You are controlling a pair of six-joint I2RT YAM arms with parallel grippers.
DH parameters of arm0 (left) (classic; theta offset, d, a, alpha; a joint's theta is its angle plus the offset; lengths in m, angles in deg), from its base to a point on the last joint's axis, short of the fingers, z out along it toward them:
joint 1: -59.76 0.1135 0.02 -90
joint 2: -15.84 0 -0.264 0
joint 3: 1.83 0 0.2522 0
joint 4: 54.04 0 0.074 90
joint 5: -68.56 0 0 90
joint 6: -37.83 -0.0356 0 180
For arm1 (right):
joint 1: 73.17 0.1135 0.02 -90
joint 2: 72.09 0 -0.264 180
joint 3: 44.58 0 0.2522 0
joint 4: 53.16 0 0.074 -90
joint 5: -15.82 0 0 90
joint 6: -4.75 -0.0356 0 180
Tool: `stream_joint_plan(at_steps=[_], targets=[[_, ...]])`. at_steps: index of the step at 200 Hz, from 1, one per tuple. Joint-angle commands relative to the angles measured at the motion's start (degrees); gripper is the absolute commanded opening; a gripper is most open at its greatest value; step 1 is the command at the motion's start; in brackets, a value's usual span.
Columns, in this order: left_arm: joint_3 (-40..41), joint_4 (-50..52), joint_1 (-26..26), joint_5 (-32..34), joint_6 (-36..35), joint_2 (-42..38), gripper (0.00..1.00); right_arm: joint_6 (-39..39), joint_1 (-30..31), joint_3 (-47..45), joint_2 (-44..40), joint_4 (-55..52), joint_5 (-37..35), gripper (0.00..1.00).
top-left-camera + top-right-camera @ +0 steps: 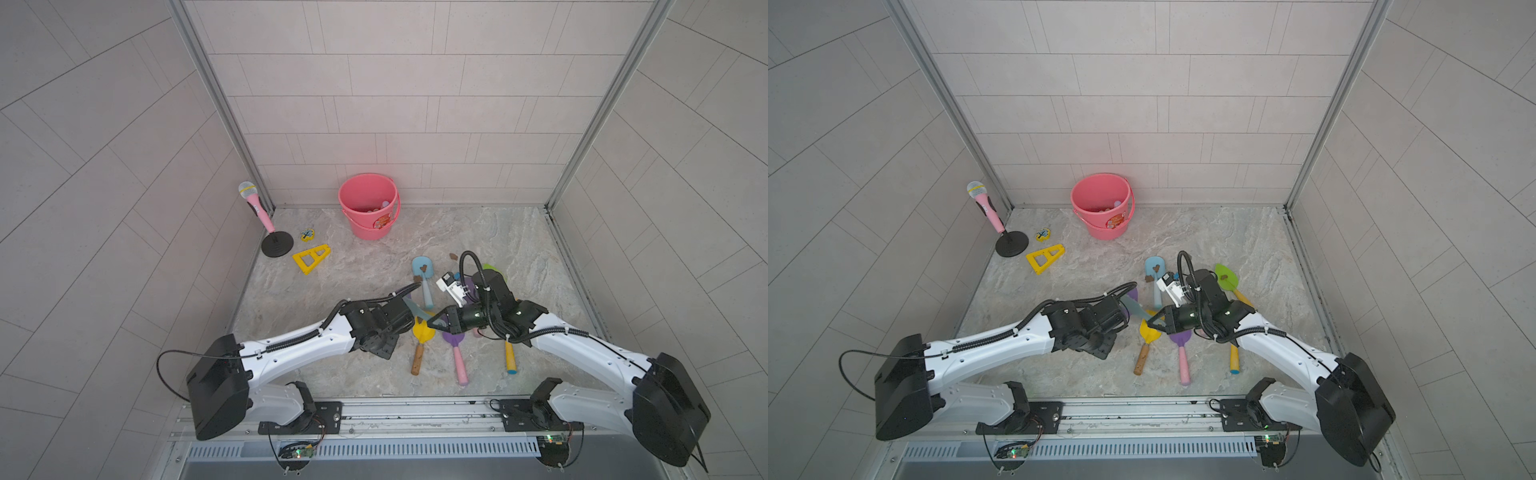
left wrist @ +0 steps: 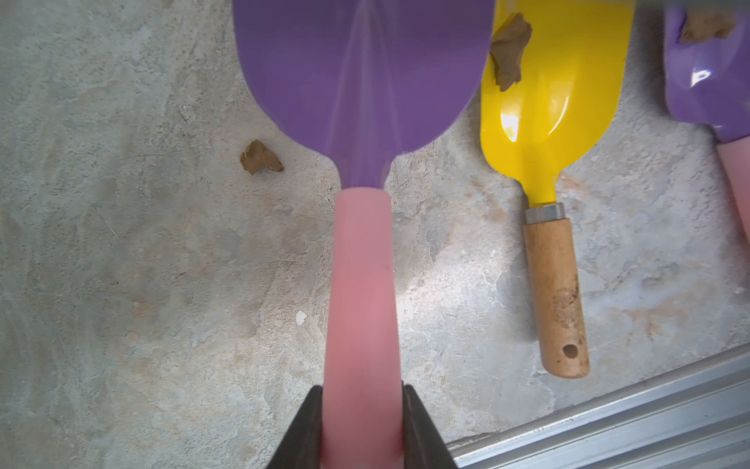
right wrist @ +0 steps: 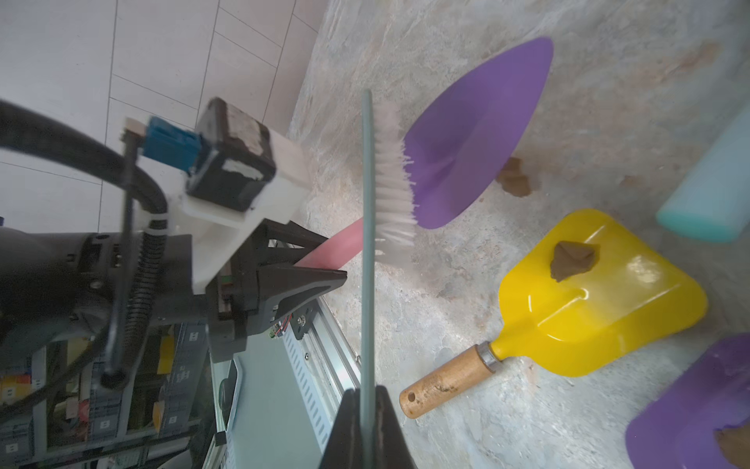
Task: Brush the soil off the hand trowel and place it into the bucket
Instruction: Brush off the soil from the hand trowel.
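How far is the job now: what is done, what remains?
Done, it seems: the held purple trowel has a clean-looking blade, with a soil lump on the floor nearby. In hand: the left gripper grips its handle; the right gripper holds the brush at the blade. Left: put it in the bucket; the yellow trowel, blue trowel and green trowel carry soil.

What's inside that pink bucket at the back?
A few small pale things show inside the bucket, too small to identify. Its near wall hides the rest.
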Motion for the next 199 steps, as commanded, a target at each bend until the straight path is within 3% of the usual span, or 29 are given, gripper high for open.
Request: stream_joint_plan(at_steps=[1,50,126,170,199], targets=[[0.4,-0.59,-0.34,0.7,1.01,-2.32,0.0,-1.61,0.1,-0.56,2.67,2.65,0.55,0.0],[0.8,-0.02,-0.34,1.96,1.2,-5.09,0.0,-1.42,-0.77,1.05,5.88,-2.17,-3.66,0.0],[0.66,1.07,-0.25,0.86,1.65,-7.14,0.0,-2.04,-12.43,-0.47,-1.82,-4.99,-5.0,0.0],[-7.06,8.76,0.17,-5.33,2.42,-10.27,0.0,11.55,-7.67,-5.03,-15.85,-5.67,-32.07,0.0],[-12.96,15.99,2.45,-9.86,1.32,-12.0,0.0,26.94,6.67,-8.57,-19.49,-1.06,-51.25,0.0]])
